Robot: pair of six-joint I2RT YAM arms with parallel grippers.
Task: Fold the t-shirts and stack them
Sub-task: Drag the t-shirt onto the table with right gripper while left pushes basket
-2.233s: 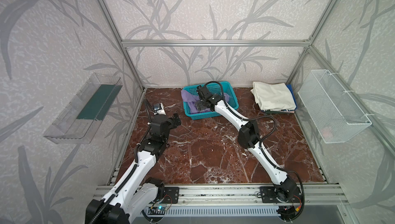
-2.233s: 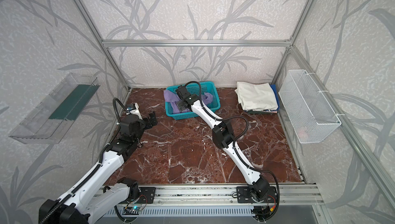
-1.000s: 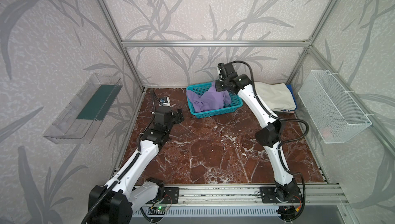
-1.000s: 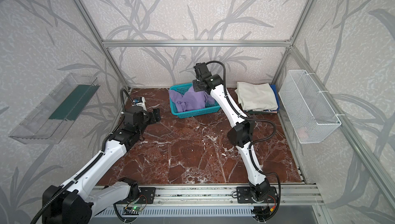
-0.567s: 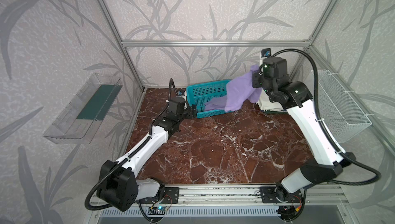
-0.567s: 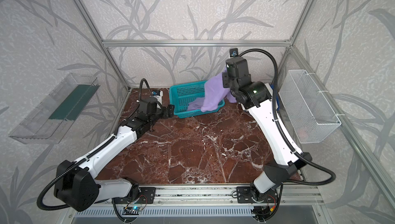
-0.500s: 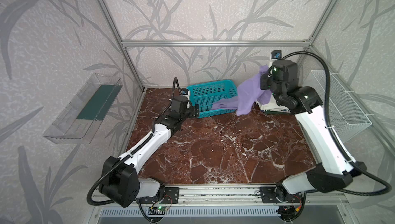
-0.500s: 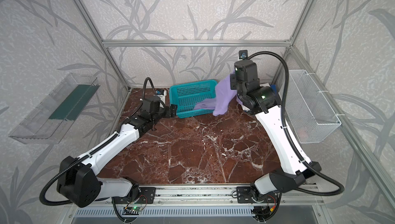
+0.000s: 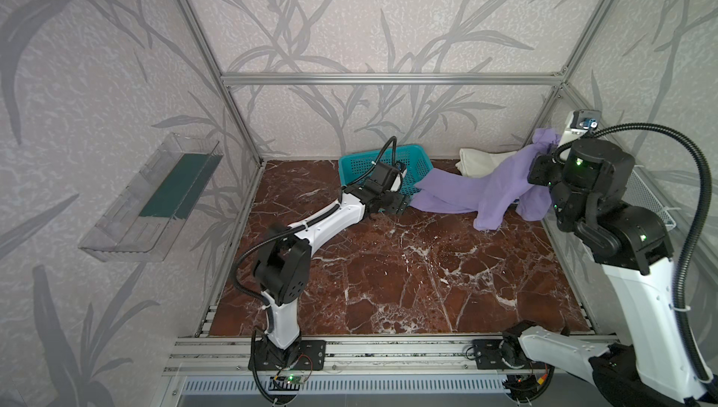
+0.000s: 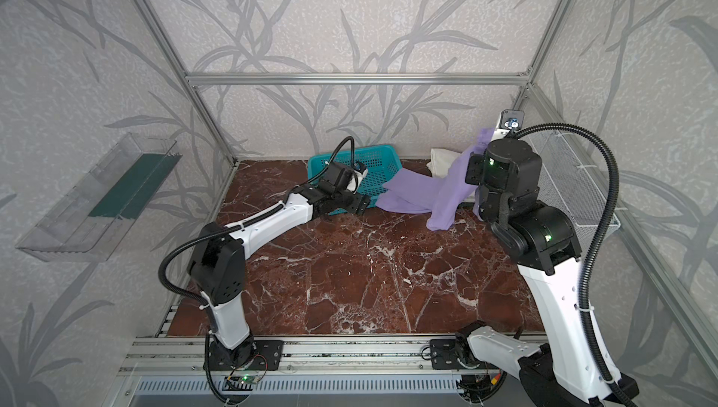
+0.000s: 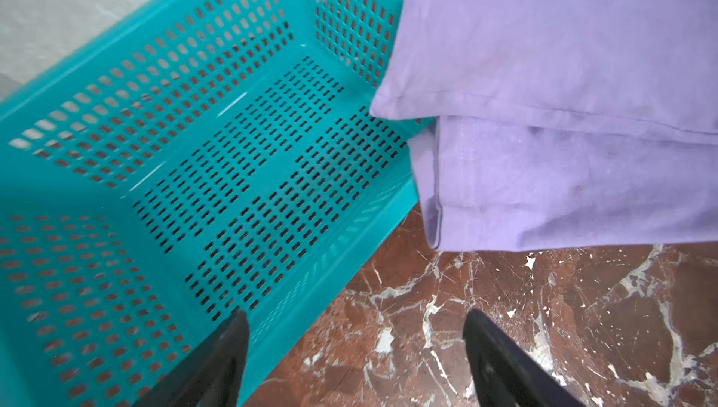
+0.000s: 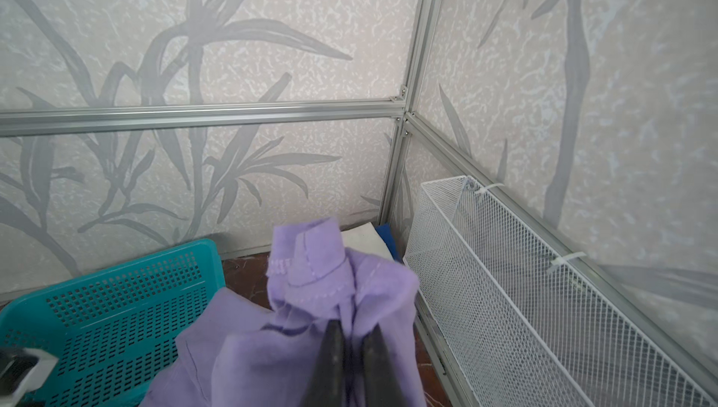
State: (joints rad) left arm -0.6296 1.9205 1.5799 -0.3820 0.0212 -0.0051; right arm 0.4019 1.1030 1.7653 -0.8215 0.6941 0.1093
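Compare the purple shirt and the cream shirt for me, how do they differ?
The purple shirt is unfolded and stretched out; the cream shirt lies folded. The purple shirt is pinched and lifted at one end by the right pincer, its other end over a corner of the teal basket; the cream shirt lies flat, ungripped. Both are soft cloth at the back of the table.
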